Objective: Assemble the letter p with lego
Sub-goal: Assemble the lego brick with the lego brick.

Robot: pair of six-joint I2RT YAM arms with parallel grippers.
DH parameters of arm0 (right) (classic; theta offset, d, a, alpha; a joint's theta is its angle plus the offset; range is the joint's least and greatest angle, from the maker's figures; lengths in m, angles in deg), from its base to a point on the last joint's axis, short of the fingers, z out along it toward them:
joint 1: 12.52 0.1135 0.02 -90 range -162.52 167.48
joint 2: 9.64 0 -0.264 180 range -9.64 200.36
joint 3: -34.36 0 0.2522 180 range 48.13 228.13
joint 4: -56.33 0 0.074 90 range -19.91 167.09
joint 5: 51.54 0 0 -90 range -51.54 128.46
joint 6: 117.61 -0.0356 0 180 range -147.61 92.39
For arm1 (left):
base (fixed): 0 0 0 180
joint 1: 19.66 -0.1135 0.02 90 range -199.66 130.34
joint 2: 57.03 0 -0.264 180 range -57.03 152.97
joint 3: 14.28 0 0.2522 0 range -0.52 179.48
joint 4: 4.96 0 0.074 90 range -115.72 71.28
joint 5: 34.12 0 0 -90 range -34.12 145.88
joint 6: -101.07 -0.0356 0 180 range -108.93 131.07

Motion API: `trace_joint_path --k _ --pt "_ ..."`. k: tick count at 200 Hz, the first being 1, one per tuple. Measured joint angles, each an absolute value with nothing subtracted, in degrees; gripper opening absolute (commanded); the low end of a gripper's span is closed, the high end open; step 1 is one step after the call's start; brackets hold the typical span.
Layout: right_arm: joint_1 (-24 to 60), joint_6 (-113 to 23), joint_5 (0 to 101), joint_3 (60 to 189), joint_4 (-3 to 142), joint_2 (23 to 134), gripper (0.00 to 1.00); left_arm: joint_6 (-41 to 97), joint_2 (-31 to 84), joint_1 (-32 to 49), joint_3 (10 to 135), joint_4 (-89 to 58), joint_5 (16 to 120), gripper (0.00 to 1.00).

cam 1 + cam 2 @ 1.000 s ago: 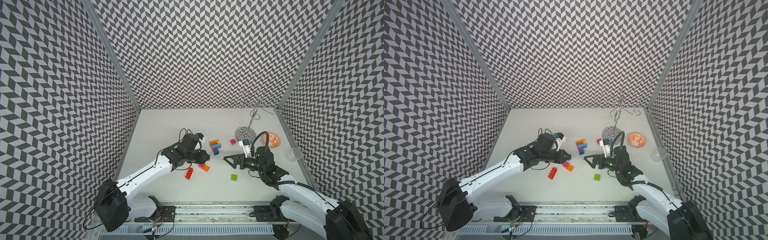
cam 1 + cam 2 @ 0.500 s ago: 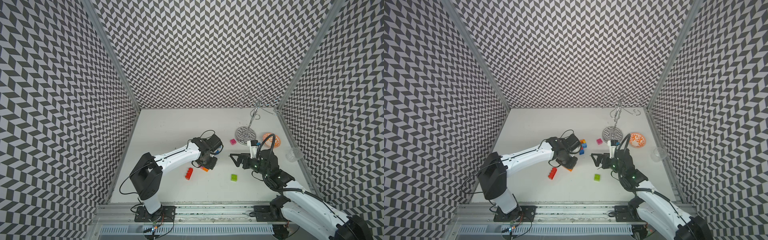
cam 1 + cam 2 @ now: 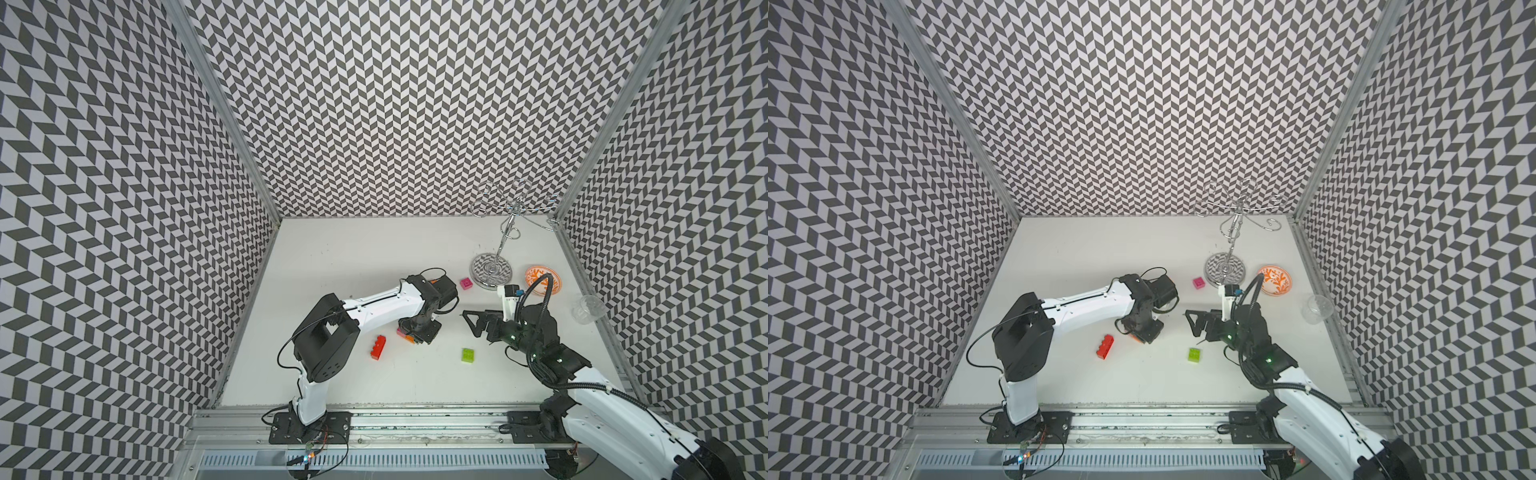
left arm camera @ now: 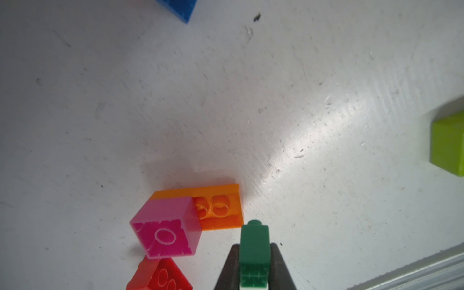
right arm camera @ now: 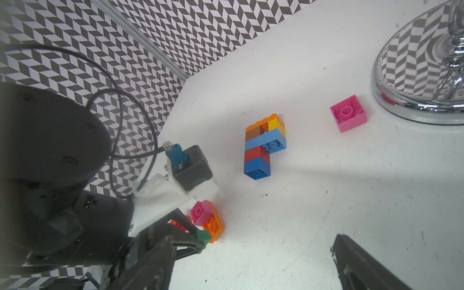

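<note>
Built stack (image 5: 263, 145): orange, yellow, brown, light blue, red and blue bricks joined, lying on its side.
Green brick (image 4: 254, 238): small, pinched in the left gripper (image 4: 254, 248), just beside the orange brick (image 4: 221, 208).
Pink brick (image 4: 167, 228): tilted, hollow side showing, leaning on the orange brick.
Red oblong brick (image 3: 378, 346): studs up, alone.
Lime brick (image 3: 468, 355): studs up, 3 o'clock from the red oblong brick.
Pink square brick (image 3: 466, 283): hollow side up, 12 o'clock from the lime brick.
</note>
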State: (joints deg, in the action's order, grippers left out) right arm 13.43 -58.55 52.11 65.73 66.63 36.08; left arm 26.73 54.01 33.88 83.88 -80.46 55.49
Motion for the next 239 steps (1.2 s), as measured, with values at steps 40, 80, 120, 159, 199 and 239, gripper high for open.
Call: trace_joint_path --k 40,80,120,159,199,239 --pt "13.4 -58.5 52.2 65.7 66.6 36.2 0.99 25.5 55.4 33.2 84.5 -80.8 55.2 0.07" --pt "13.4 -58.4 52.3 65.7 66.4 37.1 0.99 25.0 55.4 32.2 84.5 -81.0 55.1 0.07" --pt "13.4 -58.4 52.7 65.7 65.8 37.8 0.99 24.6 55.4 31.3 84.0 -80.8 55.2 0.07" --pt "13.4 -58.4 53.3 65.7 65.5 38.0 0.99 24.6 55.5 31.0 82.9 -80.7 55.5 0.07" --pt "13.4 -58.4 53.4 65.7 65.4 38.0 0.99 24.6 55.5 31.0 82.7 -80.5 56.1 0.07" --pt "13.4 -58.4 53.5 65.7 65.4 38.0 0.99 24.6 55.6 31.1 82.7 -80.4 56.6 0.06"
